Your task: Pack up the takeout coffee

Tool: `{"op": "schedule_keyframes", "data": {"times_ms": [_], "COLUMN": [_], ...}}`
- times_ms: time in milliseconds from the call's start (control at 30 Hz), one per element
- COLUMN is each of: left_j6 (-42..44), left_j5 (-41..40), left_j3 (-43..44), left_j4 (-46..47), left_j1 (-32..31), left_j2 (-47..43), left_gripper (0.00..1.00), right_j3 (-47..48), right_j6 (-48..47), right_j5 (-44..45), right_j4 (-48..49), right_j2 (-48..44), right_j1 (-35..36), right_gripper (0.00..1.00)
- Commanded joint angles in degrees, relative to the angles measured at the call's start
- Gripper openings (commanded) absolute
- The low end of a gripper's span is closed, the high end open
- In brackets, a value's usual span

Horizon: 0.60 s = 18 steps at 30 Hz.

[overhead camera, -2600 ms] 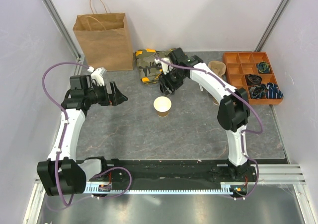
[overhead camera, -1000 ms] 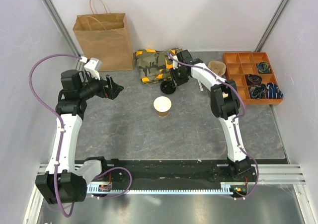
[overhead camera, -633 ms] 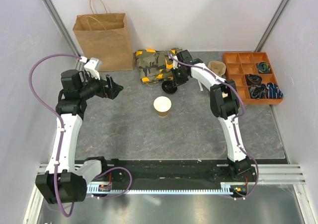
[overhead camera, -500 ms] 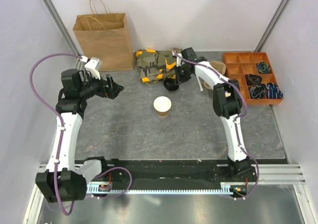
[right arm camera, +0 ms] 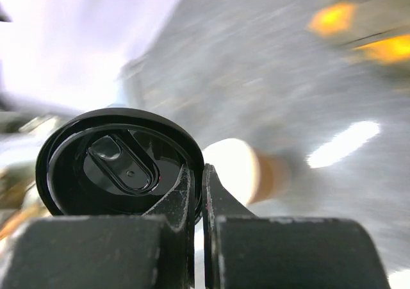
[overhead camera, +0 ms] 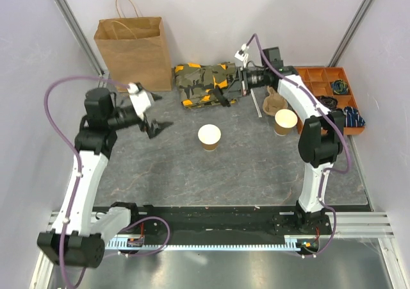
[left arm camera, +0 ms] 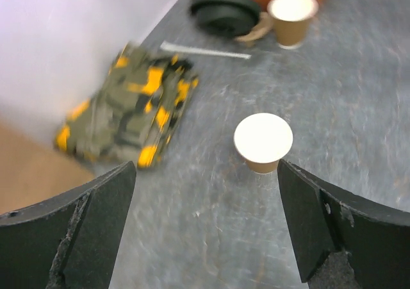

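No takeout coffee with its lid on is in view. My right gripper (overhead camera: 225, 97) (right arm camera: 197, 173) is shut on the rim of a round black sip lid (right arm camera: 118, 167) (left arm camera: 224, 13), held off the table in front of the camouflage bundle (overhead camera: 205, 82). Two lidless brown cups stand upright, one mid-table (overhead camera: 209, 137) (left arm camera: 262, 141) and one to the right (overhead camera: 285, 121) (left arm camera: 292, 16). The brown paper bag (overhead camera: 133, 52) stands at the back left. My left gripper (overhead camera: 152, 115) (left arm camera: 205, 231) hangs open left of the middle cup, with nothing between its fingers.
An orange compartment tray (overhead camera: 314, 87) with small items sits at the back right. A brown moulded-pulp piece (overhead camera: 274, 98) and a white strip (overhead camera: 257, 106) lie next to the right cup. Walls close in at the left, the back and the right.
My right gripper closed on the black lid and lifted it off the table, and its arm swung back, uncovering the right cup. My left gripper rose and turned.
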Motion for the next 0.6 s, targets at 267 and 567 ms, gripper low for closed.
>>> {"op": "schedule_keyframes", "data": {"times_ms": [267,567], "left_j6": [19.0,12.1], "left_j5": [-3.1,-20.8], "left_j3": [-15.2,-21.6], "left_j4": [18.2,30.8], "left_j1": [-23.0,-35.9], "left_j2": [-14.4,-15.7], "left_gripper": [0.79,0.43], "right_j3": [-18.2,-18.1], "right_j6": [2.2,1.4], "right_j5": [-26.4,-26.4], "right_j4": [1.1,-3.1], "right_j2": [-12.2,-11.8], "right_j1": [10.7,13.9], "right_gripper": [0.0,0.0]}}
